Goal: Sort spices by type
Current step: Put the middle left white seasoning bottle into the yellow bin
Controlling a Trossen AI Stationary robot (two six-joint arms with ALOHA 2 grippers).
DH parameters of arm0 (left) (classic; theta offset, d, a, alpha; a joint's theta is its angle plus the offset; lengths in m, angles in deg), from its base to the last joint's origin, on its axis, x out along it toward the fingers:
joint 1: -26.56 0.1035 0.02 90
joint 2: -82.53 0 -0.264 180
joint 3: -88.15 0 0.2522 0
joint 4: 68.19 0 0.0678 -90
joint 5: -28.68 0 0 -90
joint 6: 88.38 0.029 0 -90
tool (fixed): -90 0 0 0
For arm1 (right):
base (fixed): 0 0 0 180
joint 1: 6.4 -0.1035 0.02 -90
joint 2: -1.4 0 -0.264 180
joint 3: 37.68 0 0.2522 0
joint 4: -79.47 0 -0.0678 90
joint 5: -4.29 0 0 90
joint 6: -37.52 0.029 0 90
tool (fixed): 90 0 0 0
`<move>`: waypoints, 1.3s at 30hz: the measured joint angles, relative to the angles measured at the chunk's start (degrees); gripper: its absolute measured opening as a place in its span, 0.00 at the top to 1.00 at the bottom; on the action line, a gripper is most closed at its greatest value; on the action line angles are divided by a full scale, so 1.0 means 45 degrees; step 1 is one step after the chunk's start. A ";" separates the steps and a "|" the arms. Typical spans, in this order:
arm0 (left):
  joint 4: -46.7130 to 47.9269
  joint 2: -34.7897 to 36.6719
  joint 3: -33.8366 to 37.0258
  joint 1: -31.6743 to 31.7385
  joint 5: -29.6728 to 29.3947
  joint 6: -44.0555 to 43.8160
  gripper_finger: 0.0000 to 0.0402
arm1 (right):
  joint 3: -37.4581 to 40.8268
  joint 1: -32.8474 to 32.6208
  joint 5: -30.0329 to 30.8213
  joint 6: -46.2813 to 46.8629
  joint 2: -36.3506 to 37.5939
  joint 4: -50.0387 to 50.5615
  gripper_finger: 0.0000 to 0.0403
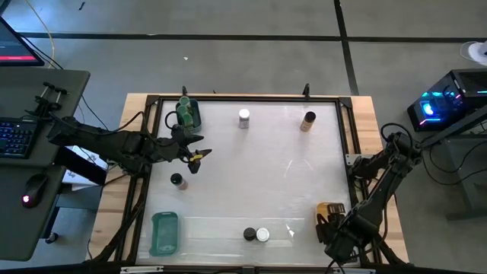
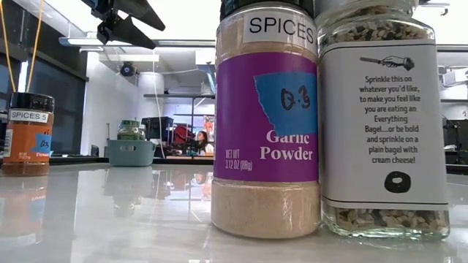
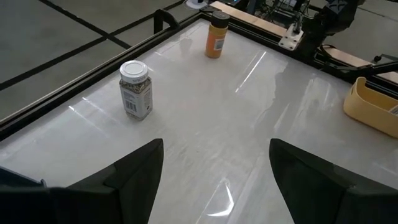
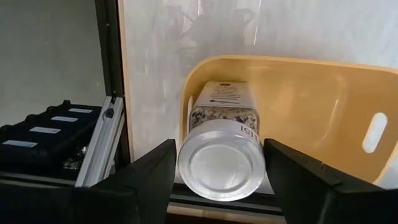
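The left claw [image 1: 195, 157] hangs above the glossy white counter [image 1: 251, 175] near its left edge, fingers spread and holding nothing. The right claw [image 4: 217, 168] sits at the yellow plastic tray [image 4: 311, 106] by the counter's near right corner; its fingers stand apart on either side of a clear seasoning jar with a white lid [image 4: 221, 149] that is upright in the tray. Contact with the jar cannot be confirmed.

Remaining jars on the counter:
- white-lidded clear jar [image 1: 243, 118], upright, far centre
- orange jar with a black lid [image 1: 308, 121], upright, far right
- small dark-lidded jar [image 1: 176, 181], just beside the left claw
- a dark-lidded garlic-powder jar [image 1: 249, 234] and a white-lidded jar [image 1: 262, 234], side by side at the near edge
- green-lidded jars in the teal tray [image 1: 189, 113] at the far left

A second teal tray [image 1: 163, 232] stands at the near left.

Handling judgement — the jars look rigid, light and smooth-walled, so a slipping grip is likely on the label film. They are tall for their base and should tip readily on the slick surface. The body just below the lid appears the soundest hold – fingers square across the cylinder, moderate squeeze.
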 joint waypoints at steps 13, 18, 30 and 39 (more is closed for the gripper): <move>0.0086 0.0001 0.0000 0.0000 -0.0005 0.0126 0.31 | -0.0010 0.0015 0.0059 0.0152 0.0194 -0.0034 0.41; 0.0300 -0.0004 0.0000 0.0000 -0.0004 0.0126 0.31 | -0.0010 0.0015 0.0027 0.0661 0.0194 -0.0037 0.41; 0.0380 -0.0003 -0.0001 0.0000 -0.0005 0.0126 0.31 | -0.0010 0.0015 -0.0087 0.0638 0.0194 -0.0051 0.41; 0.0383 -0.0003 0.0000 -0.0004 -0.0005 0.0121 0.31 | -0.0010 0.0015 -0.0087 0.0614 0.0194 -0.0048 0.37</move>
